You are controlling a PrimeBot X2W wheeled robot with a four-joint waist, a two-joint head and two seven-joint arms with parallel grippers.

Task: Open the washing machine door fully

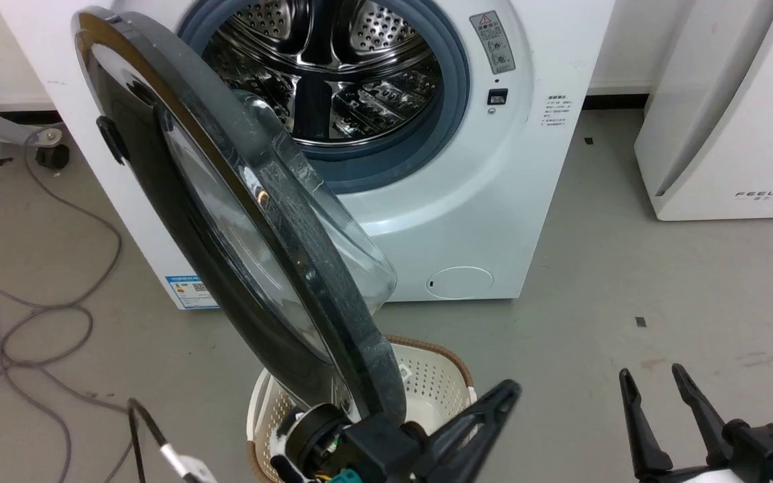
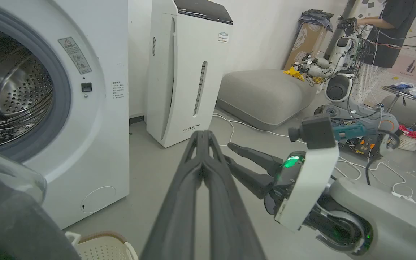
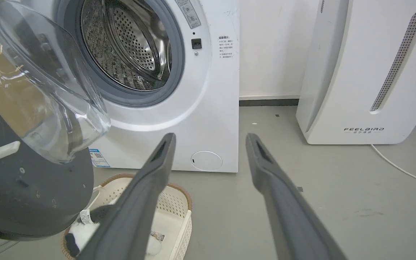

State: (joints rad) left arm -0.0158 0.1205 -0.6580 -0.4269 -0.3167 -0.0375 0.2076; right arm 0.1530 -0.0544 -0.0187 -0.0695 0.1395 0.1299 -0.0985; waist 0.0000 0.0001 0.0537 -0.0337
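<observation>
While the door [image 1: 225, 221] stands swung out from the left side of the washer [image 1: 494, 221], nearly edge-on to the head camera with its glass bowl turned toward the drum [image 1: 333, 74], its free edge hangs over a white basket [image 1: 440, 382] on the floor just before the machine.

Left gripper [image 1: 510, 389]: jaws clenched together on nothing, fingers just right of the door's lower rim, on its inner side. Whether the wrist touches the rim cannot be told.

Right gripper [image 1: 649, 371]: jaws released and wide, empty, well apart from the door, pointing at the washer's front.

The brown-rimmed basket holds a black-and-white soft item [image 3: 81, 231] and sits beneath the door's lower edge. Loose cables [image 1: 24, 322] lie on the floor on the door's outer side. A white FEELBIRD unit [image 1: 729, 134] stands right of the washer, apart from it. Beyond it, the left wrist view shows a grey cushion [image 2: 265, 94], another robot [image 2: 338, 68] and a person [image 2: 392, 32].
</observation>
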